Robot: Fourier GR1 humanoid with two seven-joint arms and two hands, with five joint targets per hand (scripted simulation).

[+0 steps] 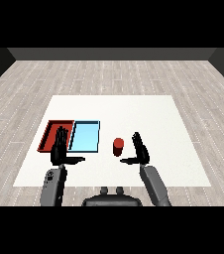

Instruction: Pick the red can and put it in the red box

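1. Grey wood floor lies all around a white table (134, 106), and a dark wall runs along the far side of the room.
2. At the left of the table sits the red tray (50, 131). It looks to have nothing in it, though the left hand covers part of it.
3. The left hand (60, 149) is over the near right part of the red tray. Its fingers point straight up and away, its thumb sticks out to the right, and it holds nothing.
4. Just to the right, touching the red tray, is the blue tray (85, 137). It has nothing in it.
5. Next comes the red can (118, 147). It stands upright on the table, a little to the right of the blue tray and apart from it.
6. The right hand (140, 149) is just beside the can on its right. Its fingers are straight and spread from the thumb, which reaches toward the can from the near side. It holds nothing yet.
7. I think the job has only begun. The can has not been picked up, and it must be carried left, past the blue tray, to the red tray.
8. I can read no words or labels on the can or the trays.
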